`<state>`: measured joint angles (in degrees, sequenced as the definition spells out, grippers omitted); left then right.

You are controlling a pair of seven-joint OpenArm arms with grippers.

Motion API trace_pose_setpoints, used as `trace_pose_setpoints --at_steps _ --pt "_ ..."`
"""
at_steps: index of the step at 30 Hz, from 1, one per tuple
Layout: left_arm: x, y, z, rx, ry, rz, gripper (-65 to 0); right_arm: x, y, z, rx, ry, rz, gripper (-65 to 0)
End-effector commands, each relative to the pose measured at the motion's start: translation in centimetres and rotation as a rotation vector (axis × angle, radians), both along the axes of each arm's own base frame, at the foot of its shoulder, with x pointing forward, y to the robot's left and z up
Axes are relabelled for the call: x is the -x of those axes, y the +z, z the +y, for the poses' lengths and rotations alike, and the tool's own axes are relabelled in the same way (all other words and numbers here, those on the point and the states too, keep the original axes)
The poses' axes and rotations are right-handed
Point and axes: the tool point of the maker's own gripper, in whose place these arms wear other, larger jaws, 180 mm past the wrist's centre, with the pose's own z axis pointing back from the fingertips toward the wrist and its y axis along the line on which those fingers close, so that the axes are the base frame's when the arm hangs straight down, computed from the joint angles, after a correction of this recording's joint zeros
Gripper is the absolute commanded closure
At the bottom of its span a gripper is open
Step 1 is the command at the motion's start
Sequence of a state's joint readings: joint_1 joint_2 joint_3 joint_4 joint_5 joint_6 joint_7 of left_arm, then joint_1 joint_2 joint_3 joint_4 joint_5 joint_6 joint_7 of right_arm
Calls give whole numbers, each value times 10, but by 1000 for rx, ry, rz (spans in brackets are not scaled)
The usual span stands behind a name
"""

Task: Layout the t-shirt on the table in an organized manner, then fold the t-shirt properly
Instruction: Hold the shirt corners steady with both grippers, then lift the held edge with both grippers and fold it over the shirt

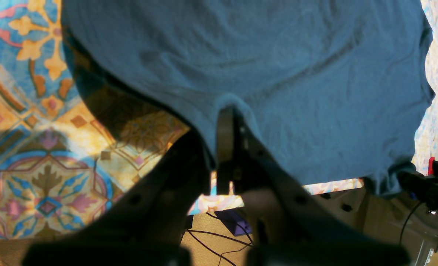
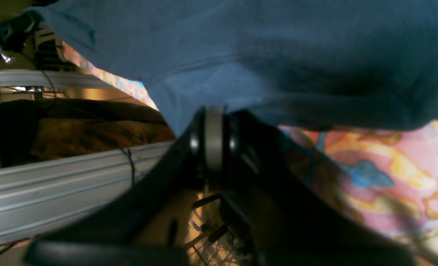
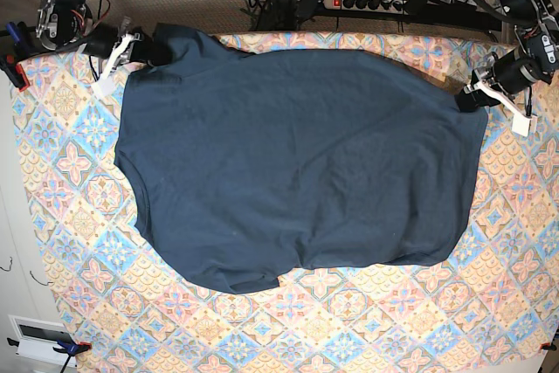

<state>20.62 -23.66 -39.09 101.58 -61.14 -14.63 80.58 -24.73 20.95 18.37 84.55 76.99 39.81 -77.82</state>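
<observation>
Base view: t-shirt (image 3: 297,163) partly lifted off table (image 3: 79,216), both hands (image 3: 144,50) (image 3: 472,93) pinching its corners

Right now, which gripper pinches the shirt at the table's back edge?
The right gripper, fingers closed on the t-shirt at the back edge; the left gripper pinches further forward.
</observation>
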Motion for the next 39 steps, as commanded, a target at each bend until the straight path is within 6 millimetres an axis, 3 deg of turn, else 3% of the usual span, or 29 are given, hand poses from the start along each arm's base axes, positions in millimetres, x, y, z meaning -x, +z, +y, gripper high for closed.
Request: trace_pose_setpoints --at_steps 1,11,25,30,39 --pt "-6 10 3 -12 -5 -34 0 -8 10 -4 -3 -6 -41 0" --pt "-12 15 2 -2 0 -59 0 -26 29 -26 -19 -98 -116 -11" --pt "-23 28 13 29 97 -142 0 -126 94 -31 -35 -116 -404 -11" --pt "-28 30 13 53 135 -173 0 -153 114 -26 -56 -123 -481 -11" --pt "-41 8 26 178 238 -155 0 -186 104 -21 -111 -133 -439 -11"
